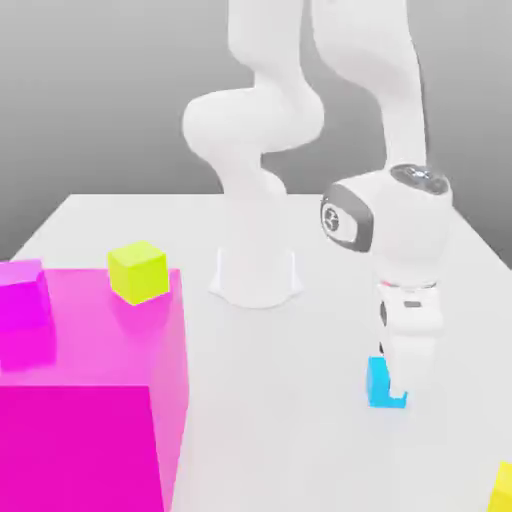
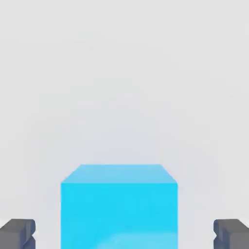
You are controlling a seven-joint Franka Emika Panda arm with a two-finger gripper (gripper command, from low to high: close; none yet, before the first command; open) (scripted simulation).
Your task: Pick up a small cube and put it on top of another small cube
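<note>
The small cyan-blue cube (image 1: 378, 385) rests on the white table (image 1: 280, 400), toward the exterior view's right. My gripper (image 1: 398, 378) has come down right over it, pointing straight down, and its white hand hides part of the cube. In the hand view the cube (image 2: 118, 206) sits between the two dark fingertips (image 2: 17, 234), with a gap on each side. The gripper (image 2: 124, 236) is open and touches nothing that I can see.
A big magenta block (image 1: 90, 400) fills the exterior view's lower left. On it stand a yellow cube (image 1: 138, 270) and a small magenta cube (image 1: 22, 290). Another yellow cube (image 1: 503, 487) sits at the lower right edge. The arm's base (image 1: 255, 275) stands behind.
</note>
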